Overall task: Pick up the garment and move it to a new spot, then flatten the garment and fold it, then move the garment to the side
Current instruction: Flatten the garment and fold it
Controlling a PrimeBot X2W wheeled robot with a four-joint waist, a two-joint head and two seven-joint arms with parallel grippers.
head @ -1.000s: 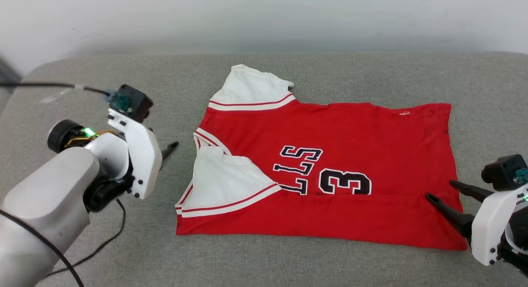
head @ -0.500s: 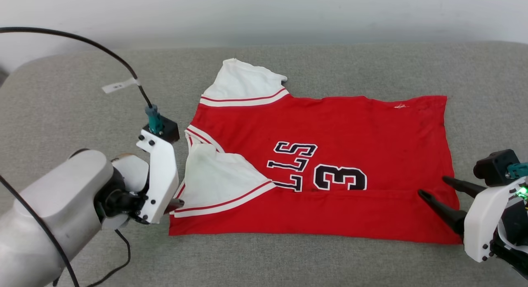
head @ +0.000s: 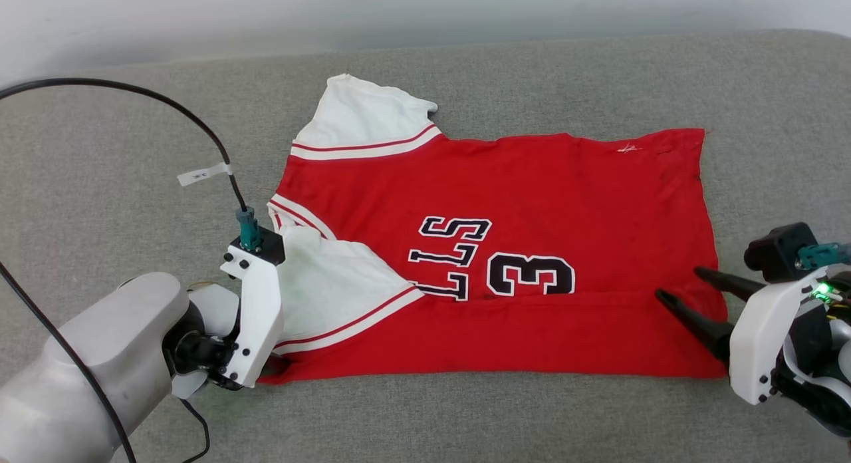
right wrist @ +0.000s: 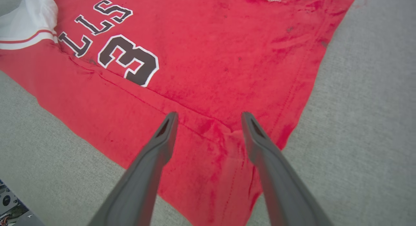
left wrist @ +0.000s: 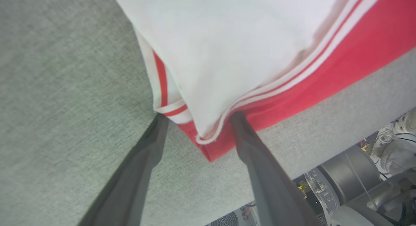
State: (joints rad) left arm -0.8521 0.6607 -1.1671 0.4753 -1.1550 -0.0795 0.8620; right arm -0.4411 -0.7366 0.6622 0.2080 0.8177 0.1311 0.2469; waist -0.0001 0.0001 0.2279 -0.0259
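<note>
On the grey cushion (head: 133,150), seen from the head, the garment (head: 532,203) lies spread sideways, collar end toward the robot's left and hem toward its right. Its near long edge is folded up over the front (only "LLS" and "3" can be read), and the near white sleeve (head: 332,283) lies across the chest while the far one sticks out at the back. The left gripper (head: 274,366) sits at the near left corner, mostly hidden behind its white mount, with a black cable (head: 166,104) arching above it. The right gripper (head: 679,283) hangs over the near right corner, fingers spread with nothing between them. From the left wrist, the two fingers (left wrist: 146,154) stand apart astride that corner: one tip on bare cushion just beside the striped trim, the other at the sleeve's edge over red cloth. From the right wrist, both tips are parted over red fabric near the hem, a fold ridge running between them.
</note>
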